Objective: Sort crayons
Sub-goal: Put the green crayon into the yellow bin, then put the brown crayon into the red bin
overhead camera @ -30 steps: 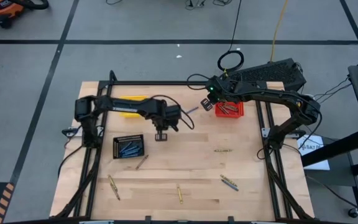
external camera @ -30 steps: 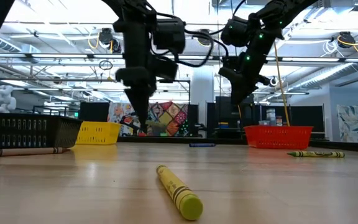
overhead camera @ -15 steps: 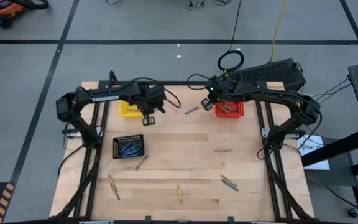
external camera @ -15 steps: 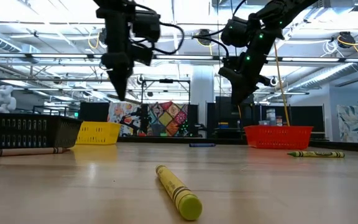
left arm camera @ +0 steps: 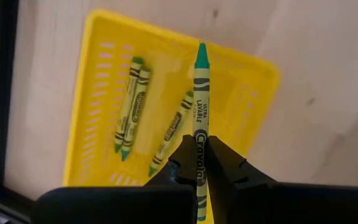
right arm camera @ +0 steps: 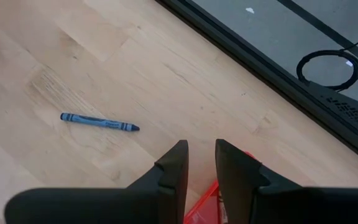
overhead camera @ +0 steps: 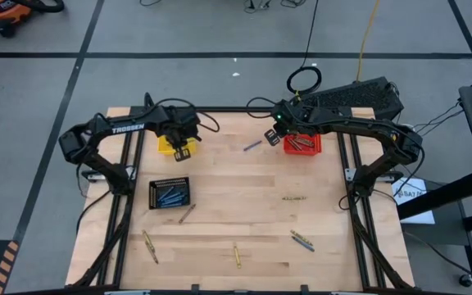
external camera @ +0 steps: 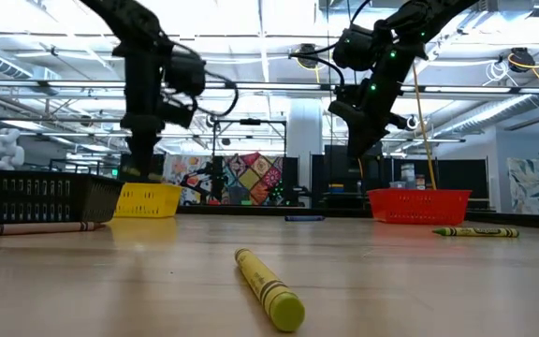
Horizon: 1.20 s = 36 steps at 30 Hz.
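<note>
My left gripper (overhead camera: 183, 151) is over the yellow basket (overhead camera: 167, 146) at the far left and is shut on a yellow-green crayon with a green tip (left arm camera: 201, 93). Three like crayons (left arm camera: 132, 102) lie on the floor of the yellow basket (left arm camera: 95, 74). My right gripper (overhead camera: 270, 138) hangs open and empty beside the red basket (overhead camera: 303, 145), which holds several crayons. A blue crayon (right arm camera: 99, 122) lies flat on the table near it. The left gripper also shows in the low view (external camera: 141, 173), as does the right gripper (external camera: 358, 154). My left gripper pinches the crayon's paper-wrapped shaft (left arm camera: 200, 144) between its two fingers. The crayon runs lengthwise through the gap, and its green tip (left arm camera: 201, 53) sticks out past the fingertips. The crayon is lifted clear, above the yellow basket.
A black basket (overhead camera: 170, 193) with blue crayons stands at the left. Loose crayons lie on the near half of the table: one brown (overhead camera: 187, 214), two yellow (overhead camera: 150, 246) (overhead camera: 237, 255), one green (overhead camera: 294, 197) and a pair (overhead camera: 301, 240).
My left gripper has gone from the table's middle toward the far left edge, to above the yellow basket, carrying the crayon with it.
</note>
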Available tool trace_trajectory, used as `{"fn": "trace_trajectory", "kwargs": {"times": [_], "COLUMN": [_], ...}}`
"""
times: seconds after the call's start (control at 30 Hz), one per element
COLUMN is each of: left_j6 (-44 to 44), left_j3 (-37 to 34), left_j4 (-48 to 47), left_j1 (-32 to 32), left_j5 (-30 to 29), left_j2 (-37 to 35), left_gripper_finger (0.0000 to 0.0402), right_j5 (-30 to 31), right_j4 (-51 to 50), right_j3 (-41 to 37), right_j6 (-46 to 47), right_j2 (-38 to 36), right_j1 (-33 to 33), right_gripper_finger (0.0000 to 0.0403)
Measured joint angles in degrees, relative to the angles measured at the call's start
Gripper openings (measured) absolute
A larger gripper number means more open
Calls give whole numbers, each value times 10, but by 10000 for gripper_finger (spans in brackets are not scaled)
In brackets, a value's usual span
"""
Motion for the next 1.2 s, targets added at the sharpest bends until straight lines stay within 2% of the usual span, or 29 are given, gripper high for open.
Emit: {"fn": "trace_trajectory", "kwargs": {"times": [0.27,0.6,0.93,1.2], "left_j6": [12,23,21,-21], "left_j3": [-52,-58,-58,-57], "left_j4": [59,68,66,46], "left_j1": [38,70,75,70], "left_j5": [2,2,2,7], "left_j2": [-1,-1,-1,-2], "left_gripper_finger": [8,10,81,89], "right_j5": [0,0,0,0], "right_j4": [0,2,2,2], "right_j3": [0,0,0,0], "right_j6": [0,6,1,0], "right_j2": [0,0,0,0], "right_j1": [0,0,0,0], "right_gripper_finger": [68,68,68,68]}}
